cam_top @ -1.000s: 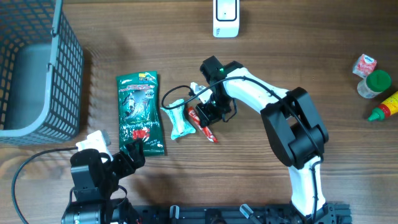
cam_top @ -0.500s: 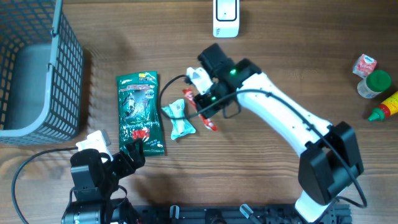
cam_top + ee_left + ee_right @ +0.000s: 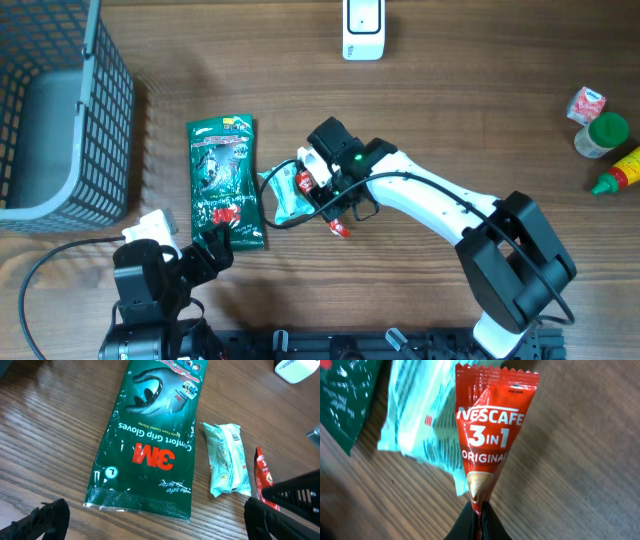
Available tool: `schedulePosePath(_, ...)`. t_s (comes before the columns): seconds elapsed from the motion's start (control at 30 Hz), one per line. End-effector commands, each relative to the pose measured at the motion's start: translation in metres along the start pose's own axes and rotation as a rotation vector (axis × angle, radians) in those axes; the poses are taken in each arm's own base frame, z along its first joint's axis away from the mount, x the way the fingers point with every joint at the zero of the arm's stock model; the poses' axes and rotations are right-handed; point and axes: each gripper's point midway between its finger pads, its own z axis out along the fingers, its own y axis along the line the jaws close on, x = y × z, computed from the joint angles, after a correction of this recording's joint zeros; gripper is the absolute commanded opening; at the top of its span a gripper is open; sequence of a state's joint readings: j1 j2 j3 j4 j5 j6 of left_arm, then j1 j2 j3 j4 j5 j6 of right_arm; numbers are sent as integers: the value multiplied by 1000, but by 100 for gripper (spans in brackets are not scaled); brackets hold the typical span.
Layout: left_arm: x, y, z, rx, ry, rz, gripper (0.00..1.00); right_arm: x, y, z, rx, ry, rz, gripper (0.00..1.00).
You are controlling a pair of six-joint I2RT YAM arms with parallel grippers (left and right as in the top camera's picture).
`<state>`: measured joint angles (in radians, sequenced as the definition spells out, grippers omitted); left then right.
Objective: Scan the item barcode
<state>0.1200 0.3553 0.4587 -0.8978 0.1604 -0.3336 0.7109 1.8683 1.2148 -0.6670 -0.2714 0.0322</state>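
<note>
Your right hand (image 3: 480, 519) is pressed together around the middle of the Nescafé sachet (image 3: 488, 430), which sits over the mint packet (image 3: 420, 415) near the middle of the tabletop (image 3: 580, 460). So thin a pinch could let it twist or slip on the way to the white scanner (image 3: 363, 28), well apart from it. No barcode shows on this face. Your left hand (image 3: 205, 252) is spread by the green glove pack (image 3: 226, 180). The wire basket (image 3: 110, 120) looks empty.
</note>
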Motion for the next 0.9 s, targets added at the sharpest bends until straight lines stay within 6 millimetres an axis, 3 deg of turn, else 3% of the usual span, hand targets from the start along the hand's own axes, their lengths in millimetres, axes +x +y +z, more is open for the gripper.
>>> schedulePosePath(0.0,0,3,1,-13,-5,8,100,-1,-3,3,12,-2,24,4)
schedulePosePath(0.23,0,3,1,-13,-6,8,100,2,18,6,4,6,-13,5)
schedulePosePath(0.4,0,3,1,-13,-5,8,100,1,31,7,113,-15,-33,4)
schedulePosePath(0.67,0,3,1,-13,-6,8,100,8,17,10,249,-21,11,4)
schedulePosePath(0.87,0,3,1,-13,-6,8,100,-12,19,7,253,-88,-62,4)
